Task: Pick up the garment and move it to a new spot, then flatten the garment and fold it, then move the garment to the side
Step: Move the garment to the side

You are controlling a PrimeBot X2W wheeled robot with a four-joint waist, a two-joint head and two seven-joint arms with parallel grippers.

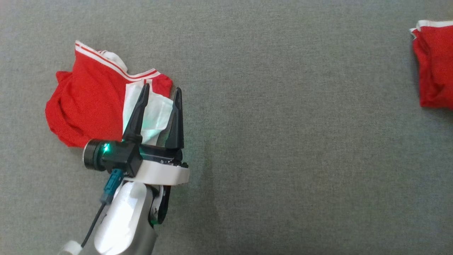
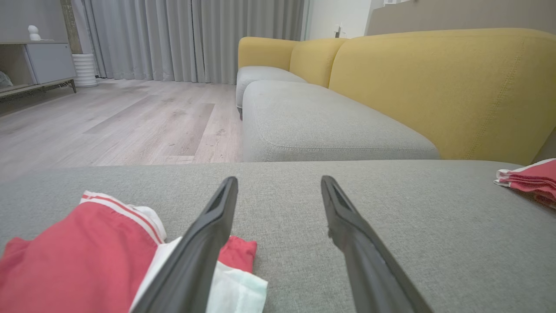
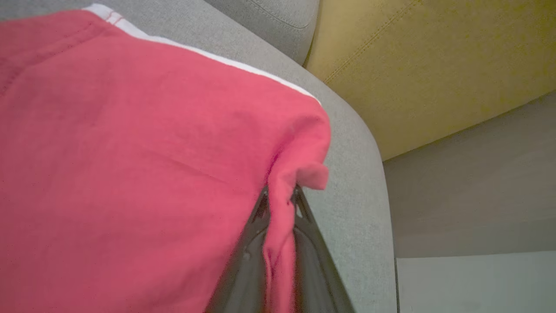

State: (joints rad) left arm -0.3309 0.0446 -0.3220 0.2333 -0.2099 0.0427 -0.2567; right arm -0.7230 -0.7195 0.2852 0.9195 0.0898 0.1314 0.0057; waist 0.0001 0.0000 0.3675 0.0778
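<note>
Looking down at the grey sofa (image 1: 283,148) seat, two red garments lie well apart. The crumpled garment (image 1: 88,102) sits at 9 o'clock. The folded garment (image 1: 435,63) is way out at 3 o'clock by the seat's edge, so I'd guess that's the move-to-the-side step. Right tool (image 3: 281,195) is pinched nearly closed on a corner of it. Left tool (image 1: 162,87), at 7 o'clock, is spread wide and holding nothing, tips over the crumpled one's white bit, probably lining up the next pick.

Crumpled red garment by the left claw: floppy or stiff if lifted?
Probably floppy: the garment lies in soft bunched folds, so it should sag. Its white layer lies loose, so the open left claw may catch that alone.
</note>
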